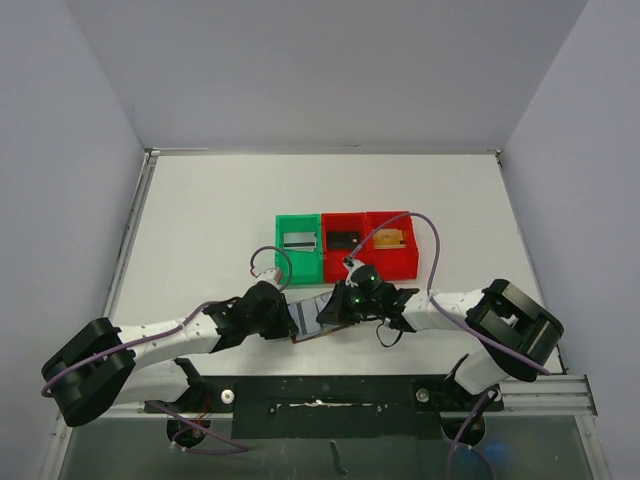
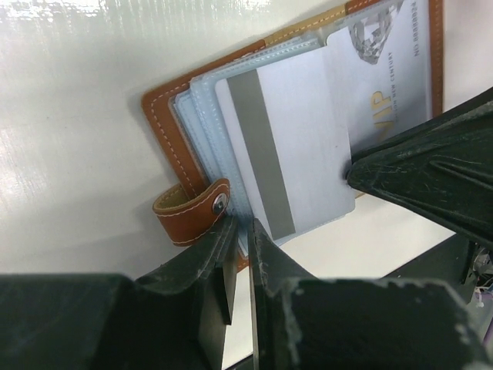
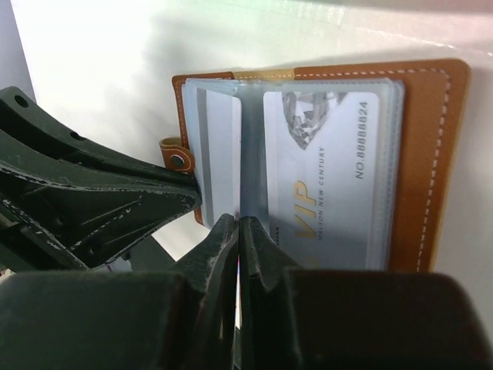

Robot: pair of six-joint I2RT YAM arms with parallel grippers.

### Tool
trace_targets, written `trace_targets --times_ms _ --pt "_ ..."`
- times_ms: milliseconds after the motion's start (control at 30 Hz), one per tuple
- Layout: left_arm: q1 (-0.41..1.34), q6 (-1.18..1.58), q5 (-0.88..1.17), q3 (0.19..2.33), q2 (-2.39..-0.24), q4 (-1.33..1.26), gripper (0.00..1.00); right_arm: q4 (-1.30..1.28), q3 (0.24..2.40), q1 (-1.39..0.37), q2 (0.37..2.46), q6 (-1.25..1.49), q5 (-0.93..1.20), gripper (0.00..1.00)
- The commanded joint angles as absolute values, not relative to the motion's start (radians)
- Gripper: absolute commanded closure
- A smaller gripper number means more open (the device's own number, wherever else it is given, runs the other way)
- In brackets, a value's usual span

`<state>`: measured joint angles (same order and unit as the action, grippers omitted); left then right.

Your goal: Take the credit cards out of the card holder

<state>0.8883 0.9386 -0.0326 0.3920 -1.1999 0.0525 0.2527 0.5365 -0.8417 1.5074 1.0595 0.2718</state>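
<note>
The brown card holder (image 1: 311, 319) lies open on the table between my two grippers. In the left wrist view its clear sleeves show a grey-white credit card (image 2: 296, 146) with a dark stripe, partly slid out, and a VIP card (image 2: 385, 69) behind plastic. My left gripper (image 2: 245, 231) is shut on the holder's near edge, beside the snap strap (image 2: 192, 212). My right gripper (image 3: 240, 223) is shut on the striped card's edge (image 3: 219, 146). Its black finger (image 2: 431, 177) meets that card in the left wrist view. The VIP card (image 3: 323, 177) stays in its sleeve.
A green bin (image 1: 298, 262) and two red bins (image 1: 345, 262) (image 1: 392, 262) stand in a row just behind the grippers, each with a small flat item inside. White walls enclose the table on three sides.
</note>
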Motion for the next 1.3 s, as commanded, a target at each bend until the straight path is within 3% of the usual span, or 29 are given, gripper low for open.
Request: trace_targets --times_ms 0,600,767,1033,1167,1267 --pt "0.886 0.917 -0.06 0.394 -1.194 0.103 0.89 0.317 0.513 -0.824 1.438 1.069 0.293 1.0" --pt "0.885 0.908 -0.047 0.391 -1.151 0.101 0.89 0.359 0.372 -0.825 1.332 1.146 0.238 1.0" --pt "0.887 0.901 -0.031 0.404 -1.132 0.11 0.82 0.257 0.468 -0.825 1.362 1.084 0.209 0.9" --pt "0.885 0.883 -0.006 0.421 -1.036 0.055 0.57 0.227 0.55 -0.823 1.44 1.046 0.207 0.73" --pt "0.884 0.852 -0.002 0.426 -1.098 0.011 0.57 0.252 0.559 -0.824 1.502 1.053 0.23 0.72" --pt "0.884 0.845 -0.022 0.429 -1.186 0.01 0.62 0.274 0.552 -0.824 1.538 1.066 0.238 0.71"
